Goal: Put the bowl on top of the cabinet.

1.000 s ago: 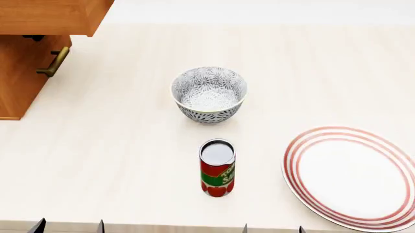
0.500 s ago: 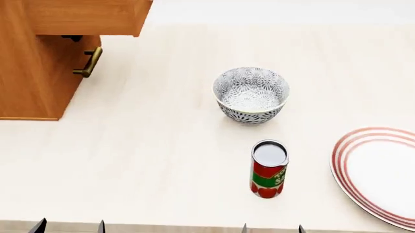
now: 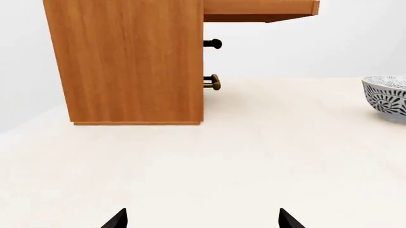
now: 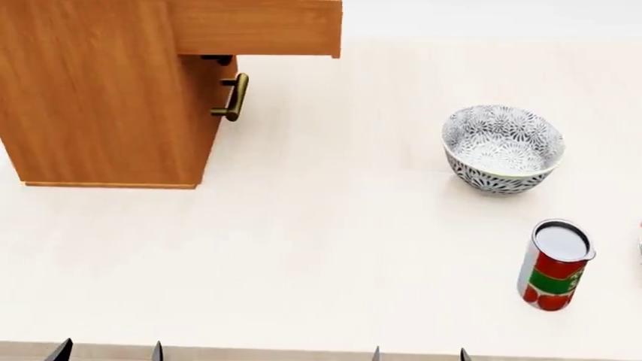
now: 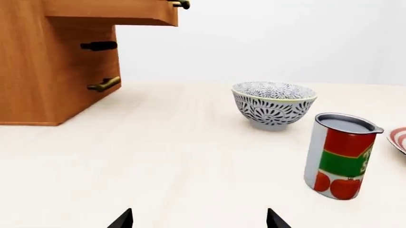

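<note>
Shifted rightward in frame are the bowl and cabinet; both grippers are spread, nothing held.

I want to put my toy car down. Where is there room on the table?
The widest bare patch lies between the cabinet and the bowl, running to the table's near edge. It is tighter between the bowl and the can.

A pale cream table with a faint wood grain fills nearly the whole head view, running from the near edge to a far edge where it meets a plain white wall. The wall is bare and evenly lit. Light is soft and diffuse, casting only faint, blurred shadows on the tabletop.
</note>
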Tool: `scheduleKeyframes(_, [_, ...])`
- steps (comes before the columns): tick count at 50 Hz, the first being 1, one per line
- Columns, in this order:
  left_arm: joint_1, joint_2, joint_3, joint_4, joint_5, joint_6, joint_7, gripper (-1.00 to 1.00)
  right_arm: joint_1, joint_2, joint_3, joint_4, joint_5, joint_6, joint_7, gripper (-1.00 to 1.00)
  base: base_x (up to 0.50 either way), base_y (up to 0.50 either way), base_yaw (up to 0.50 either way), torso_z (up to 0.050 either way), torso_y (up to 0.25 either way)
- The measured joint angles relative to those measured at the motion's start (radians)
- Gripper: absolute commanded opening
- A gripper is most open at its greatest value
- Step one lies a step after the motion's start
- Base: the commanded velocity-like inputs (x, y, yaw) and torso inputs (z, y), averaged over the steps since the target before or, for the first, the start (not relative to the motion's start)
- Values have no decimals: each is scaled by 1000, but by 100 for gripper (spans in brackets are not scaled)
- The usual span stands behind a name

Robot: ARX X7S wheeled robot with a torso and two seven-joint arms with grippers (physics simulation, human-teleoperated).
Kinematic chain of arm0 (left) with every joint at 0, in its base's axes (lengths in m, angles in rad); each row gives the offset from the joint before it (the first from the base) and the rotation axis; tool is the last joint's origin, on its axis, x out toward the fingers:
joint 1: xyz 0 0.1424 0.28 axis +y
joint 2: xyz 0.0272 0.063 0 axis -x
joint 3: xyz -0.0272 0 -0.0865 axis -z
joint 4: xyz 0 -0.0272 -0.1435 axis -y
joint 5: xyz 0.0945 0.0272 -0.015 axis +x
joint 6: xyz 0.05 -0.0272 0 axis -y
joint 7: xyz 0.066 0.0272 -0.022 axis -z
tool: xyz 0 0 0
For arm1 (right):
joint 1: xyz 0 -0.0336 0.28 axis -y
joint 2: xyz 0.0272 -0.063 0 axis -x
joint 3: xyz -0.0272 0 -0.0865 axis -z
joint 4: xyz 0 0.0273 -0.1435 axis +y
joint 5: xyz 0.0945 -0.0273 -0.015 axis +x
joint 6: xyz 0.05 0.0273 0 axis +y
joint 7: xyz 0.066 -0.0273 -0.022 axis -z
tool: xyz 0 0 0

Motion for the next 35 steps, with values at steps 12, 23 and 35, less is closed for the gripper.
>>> scheduleKeyframes(12, [-1,-11,13,0,-11,1,-14,100,1,11,-14,2,9,-4,13,100,0,500,0,0,0])
scheduleKeyframes(23, [-3,-20,24,-2,-20,4,-24,100,4,20,-25,5,17,-6,23,100,0,500,0,0,0])
scheduleKeyframes(35, [-5,-30,35,-4,-28,5,-34,100,7,23,-29,9,41,1,34,100,0,0,0,0,0])
